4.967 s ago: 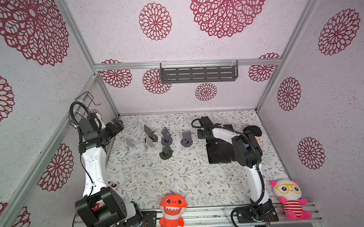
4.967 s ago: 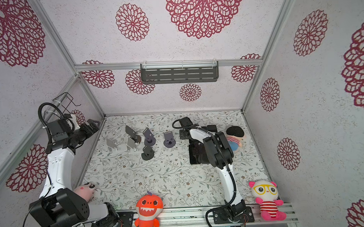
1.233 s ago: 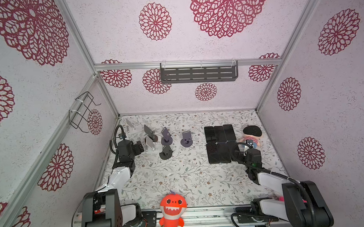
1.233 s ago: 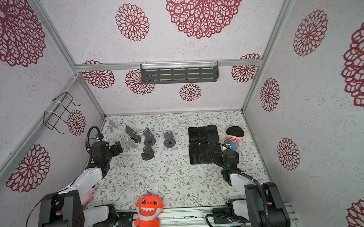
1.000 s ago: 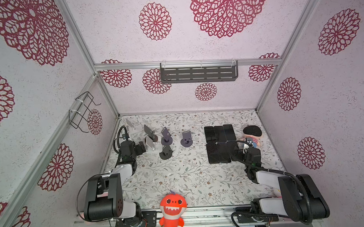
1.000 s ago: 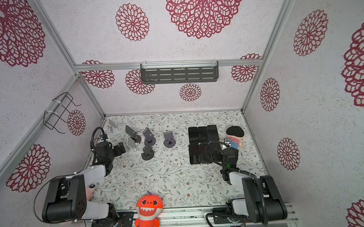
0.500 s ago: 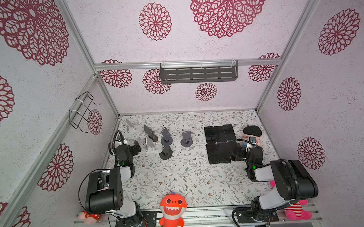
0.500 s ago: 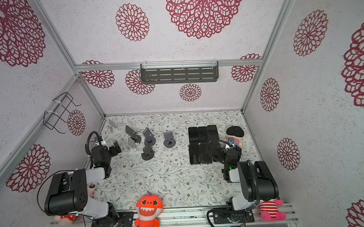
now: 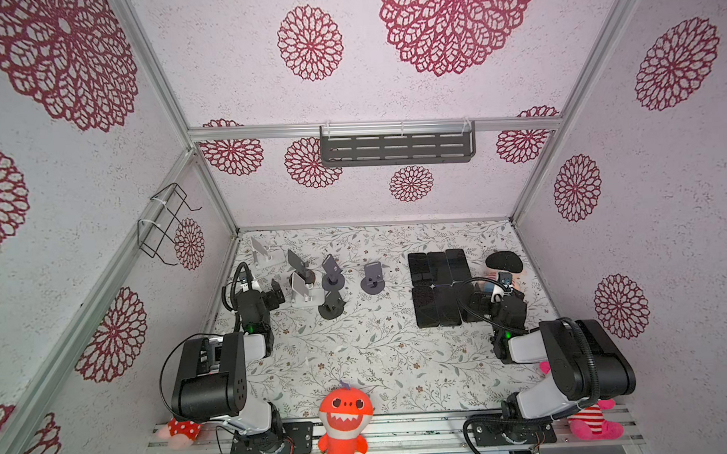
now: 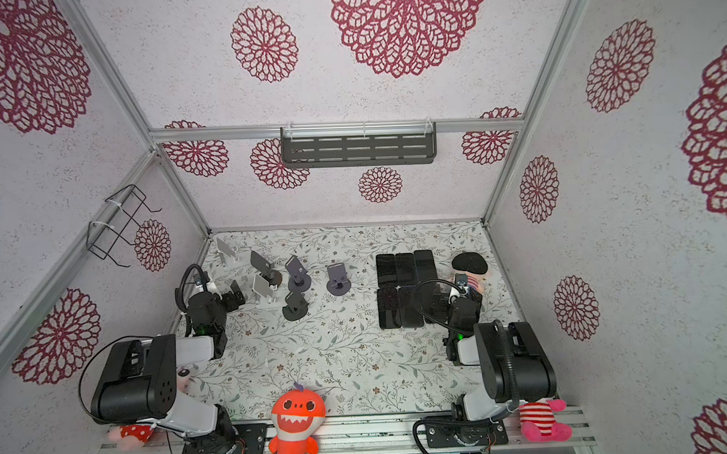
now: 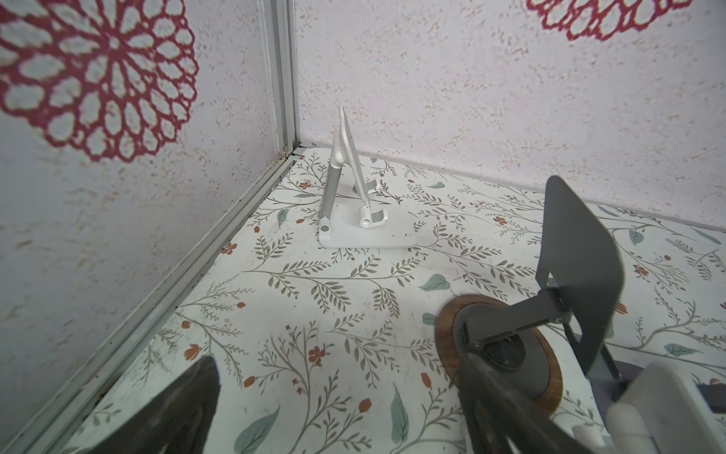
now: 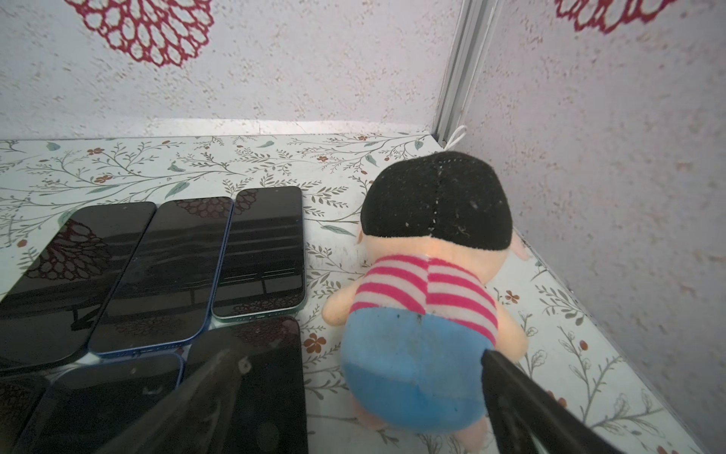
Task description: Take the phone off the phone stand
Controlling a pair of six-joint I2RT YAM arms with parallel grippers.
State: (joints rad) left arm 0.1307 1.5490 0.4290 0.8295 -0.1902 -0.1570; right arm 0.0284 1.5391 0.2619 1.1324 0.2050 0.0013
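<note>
In both top views we see the whole flowered tabletop (image 9: 379,360) and both arms folded low at its near edge, which neither wrist view gives us. The phone block (image 9: 439,287), six phones lying flat and face up in two rows of three, rests on the tabletop. Only the right wrist view shows their dark screens close up, with the striped plush doll (image 12: 424,287) just right of the phone block. The phone stands (image 9: 331,265) cluster well left of the phone block. The left wrist view picks out two of them: the white stand (image 11: 353,204) in the far corner and the grey stand (image 11: 577,243) on its wooden disc.

The left pincer (image 11: 338,408) sits at the side of that cluster farthest from the phone block, spread wide with nothing between its fingers. The right pincer (image 12: 353,397) also gapes wide and grips nothing. One finger (image 12: 208,389) shows over the near right phone of the phone block, and its mate is beside the doll.

Five seconds ago the left arm reached high, the right one low over the phone block; now they are drawn back. The white stand now sits farther back than it did then.
</note>
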